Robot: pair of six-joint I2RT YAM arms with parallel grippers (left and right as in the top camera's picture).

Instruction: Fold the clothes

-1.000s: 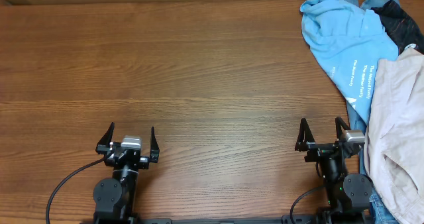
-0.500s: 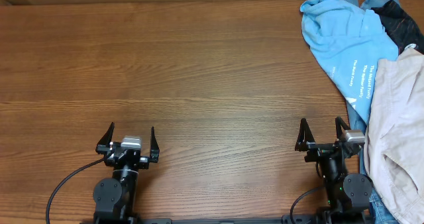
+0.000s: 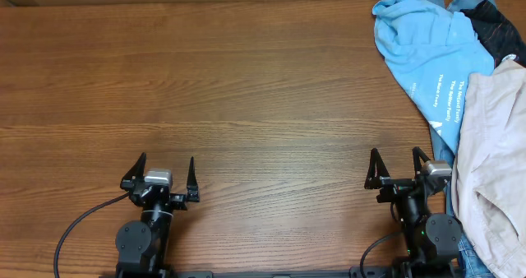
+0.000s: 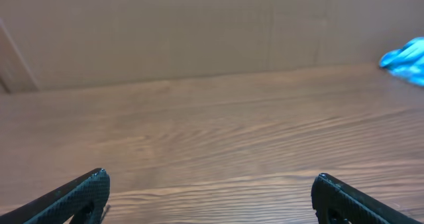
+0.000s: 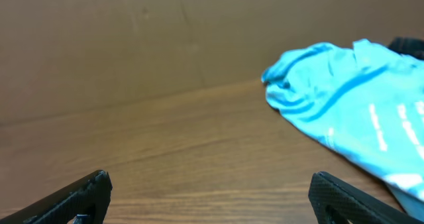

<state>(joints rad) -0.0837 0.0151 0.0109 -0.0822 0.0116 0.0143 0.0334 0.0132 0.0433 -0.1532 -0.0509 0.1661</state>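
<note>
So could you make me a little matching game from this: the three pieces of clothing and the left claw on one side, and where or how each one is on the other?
Things:
1. khaki shorts
2. light blue T-shirt
3. black garment
4. left gripper

Descriptions:
A. open and empty, near left
B. crumpled at the near right edge
C. far right, white print showing
D. far right corner, mostly covered

Pairs: 1-B, 2-C, 3-D, 4-A
</note>
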